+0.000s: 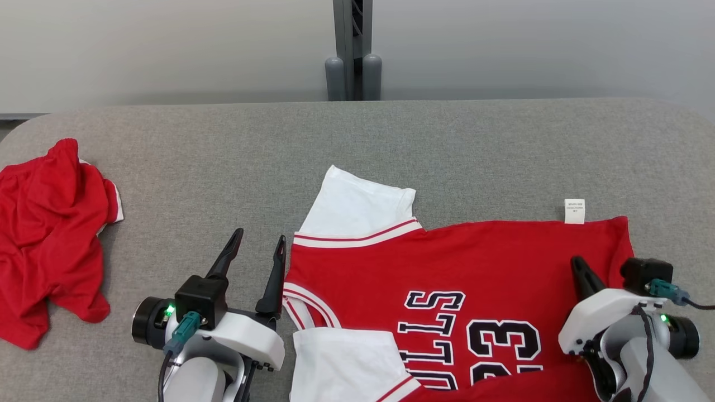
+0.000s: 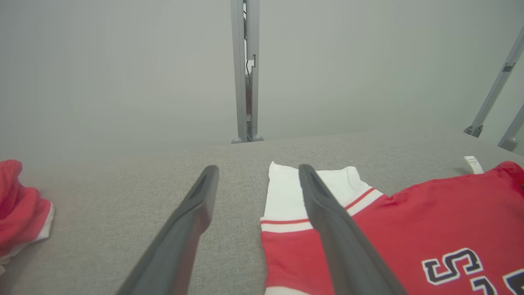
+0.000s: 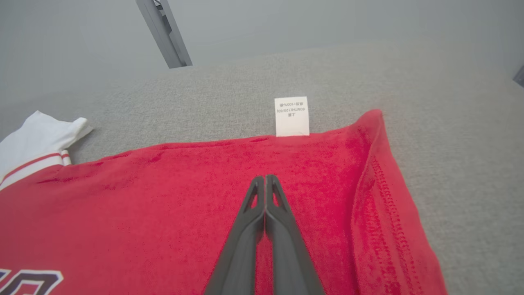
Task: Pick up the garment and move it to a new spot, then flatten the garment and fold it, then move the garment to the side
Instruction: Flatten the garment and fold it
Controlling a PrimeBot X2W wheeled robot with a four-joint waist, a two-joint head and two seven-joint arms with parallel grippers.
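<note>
Bright even light, faint soft shadows, sharp focus (wrist views bowed at edges)

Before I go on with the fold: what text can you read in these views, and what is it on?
"LLS": dark, white-edged letters on the red jersey; the letter before them is cut off low in the head view.
"23": a number in the same style, beside those letters.
White care label at the jersey's far edge: printed, but too small to read.

Prob. lab: grey felt table [image 1: 475, 145], bare wall [image 1: 167, 50].
</note>
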